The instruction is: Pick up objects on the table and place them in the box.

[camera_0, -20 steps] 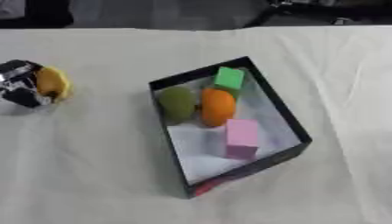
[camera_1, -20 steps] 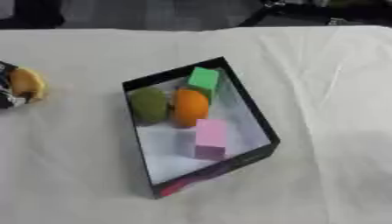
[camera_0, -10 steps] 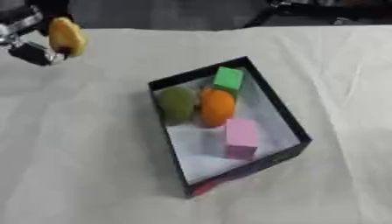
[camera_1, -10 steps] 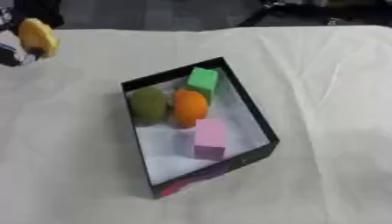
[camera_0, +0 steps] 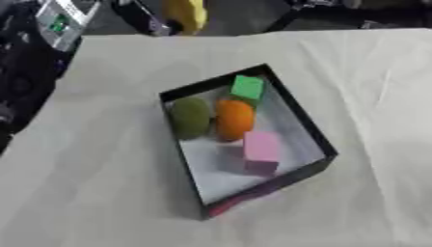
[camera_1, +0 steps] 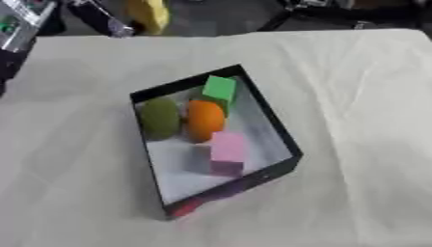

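the left robot hand (camera_0: 143, 17) holds a yellow object (camera_0: 185, 14) up past the box's (camera_0: 314, 140) far-left side; inside the box lie a green block (camera_0: 247, 87), olive ball (camera_0: 191, 117), orange (camera_0: 234, 119), pink block (camera_0: 262, 149).

box (camera_0: 309, 131) near half free, far half packed, cloth (camera_0: 93, 183) around it bare

Lab: cloth-draped table (camera_0: 101, 183), equipment (camera_0: 63, 17).

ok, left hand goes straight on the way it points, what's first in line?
Probably just empty air. The left hand, holding the yellow thing, points nearly level, well higher than the box's far wall, but depth is unclear.
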Tool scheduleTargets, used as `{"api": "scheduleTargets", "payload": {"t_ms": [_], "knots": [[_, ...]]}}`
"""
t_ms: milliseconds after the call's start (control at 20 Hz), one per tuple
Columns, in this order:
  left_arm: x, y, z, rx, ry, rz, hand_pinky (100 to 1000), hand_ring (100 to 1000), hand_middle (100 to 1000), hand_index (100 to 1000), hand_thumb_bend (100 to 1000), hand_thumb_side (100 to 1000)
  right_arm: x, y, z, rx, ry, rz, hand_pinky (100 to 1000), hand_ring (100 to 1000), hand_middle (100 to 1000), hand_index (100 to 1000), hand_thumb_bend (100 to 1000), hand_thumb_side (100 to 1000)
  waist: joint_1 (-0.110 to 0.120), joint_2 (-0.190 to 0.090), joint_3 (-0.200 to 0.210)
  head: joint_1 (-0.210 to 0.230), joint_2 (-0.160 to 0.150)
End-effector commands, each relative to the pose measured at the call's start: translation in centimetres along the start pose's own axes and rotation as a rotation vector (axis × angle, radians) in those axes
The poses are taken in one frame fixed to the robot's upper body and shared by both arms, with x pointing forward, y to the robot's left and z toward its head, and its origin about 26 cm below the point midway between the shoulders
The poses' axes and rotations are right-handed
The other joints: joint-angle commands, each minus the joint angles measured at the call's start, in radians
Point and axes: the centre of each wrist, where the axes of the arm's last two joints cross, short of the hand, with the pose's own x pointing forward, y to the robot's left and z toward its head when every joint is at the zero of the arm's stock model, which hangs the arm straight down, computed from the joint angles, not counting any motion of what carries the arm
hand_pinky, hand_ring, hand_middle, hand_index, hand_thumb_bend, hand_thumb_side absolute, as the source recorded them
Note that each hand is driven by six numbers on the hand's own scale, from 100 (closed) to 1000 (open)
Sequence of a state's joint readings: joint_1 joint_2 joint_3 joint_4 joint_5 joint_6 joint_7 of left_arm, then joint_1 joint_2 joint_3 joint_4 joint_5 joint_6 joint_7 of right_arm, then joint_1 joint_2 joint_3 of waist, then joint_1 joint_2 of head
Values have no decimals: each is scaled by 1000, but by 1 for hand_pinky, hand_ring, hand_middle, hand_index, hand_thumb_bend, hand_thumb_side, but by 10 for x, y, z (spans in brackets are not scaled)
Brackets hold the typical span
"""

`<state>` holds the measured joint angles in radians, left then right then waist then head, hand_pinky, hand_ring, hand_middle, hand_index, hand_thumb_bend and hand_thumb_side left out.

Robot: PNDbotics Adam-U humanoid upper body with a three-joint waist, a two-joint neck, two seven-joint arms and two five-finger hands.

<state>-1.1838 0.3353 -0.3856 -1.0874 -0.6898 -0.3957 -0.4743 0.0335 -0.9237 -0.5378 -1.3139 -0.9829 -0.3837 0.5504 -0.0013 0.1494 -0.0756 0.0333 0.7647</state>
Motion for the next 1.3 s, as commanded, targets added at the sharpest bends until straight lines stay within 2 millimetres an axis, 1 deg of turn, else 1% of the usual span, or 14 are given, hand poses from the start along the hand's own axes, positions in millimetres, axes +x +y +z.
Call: {"api": "scheduleTargets", "payload": {"t_ms": [50,250,350,450,600,650,700,750,800,850,900,1000,1150,1300], "knots": [[15,-5,-22,-11,-25,1,722,627,544,672,261,100,18,-10,-14,28,-28,45,834,880,812,822,100,562,5,-23,-7,12,5],[31,-45,-49,-46,-31,82,717,627,546,673,214,100,13,-11,-11,31,-22,52,834,880,813,822,100,565,3,-10,-16,14,5],[40,-64,-60,-65,-32,115,716,627,547,674,218,100,11,-11,-10,32,-21,51,834,880,813,822,100,566,3,-3,-18,13,5],[44,-77,-65,-83,-22,121,719,631,557,684,260,100,9,-10,-10,35,-20,50,833,880,812,822,100,567,4,3,-23,14,5],[44,-87,-67,-91,-11,101,719,631,557,684,260,100,8,-10,-9,37,-20,51,833,880,812,822,100,567,5,6,-25,14,5],[43,-89,-67,-97,-6,91,797,752,703,809,412,100,8,-10,-8,35,-17,51,833,880,813,822,100,569,7,7,-25,10,5],[43,-90,-67,-102,-3,78,797,752,703,809,412,100,7,-10,-8,34,-15,51,833,880,813,822,100,569,8,8,-25,8,5],[43,-91,-66,-104,-2,64,870,846,802,880,546,363,7,-10,-7,33,-13,52,833,880,813,822,100,570,9,9,-24,6,5],[42,-91,-66,-104,-3,47,874,851,807,884,564,393,6,-10,-6,32,-11,54,833,880,813,822,100,570,10,8,-23,5,5],[42,-91,-65,-102,-2,31,900,883,837,916,715,571,6,-11,-6,31,-9,55,833,880,813,822,100,570,10,8,-22,3,5],[41,-90,-64,-99,1,14,909,895,845,925,827,650,6,-11,-5,30,-7,57,833,880,813,823,100,570,11,7,-21,2,5],[39,-89,-61,-90,10,-16,910,897,845,932,875,650,6,-12,-4,26,-5,59,833,880,813,823,100,569,12,4,-19,-2,5],[35,-86,-56,-54,29,-29,905,894,841,929,786,621,8,-12,-3,21,-4,61,833,880,813,823,100,569,13,-1,-15,-8,5],[34,-83,-53,-32,36,-20,905,894,841,929,786,621,8,-12,-3,19,-4,60,833,880,813,823,100,569,13,-2,-14,-10,5]]}}
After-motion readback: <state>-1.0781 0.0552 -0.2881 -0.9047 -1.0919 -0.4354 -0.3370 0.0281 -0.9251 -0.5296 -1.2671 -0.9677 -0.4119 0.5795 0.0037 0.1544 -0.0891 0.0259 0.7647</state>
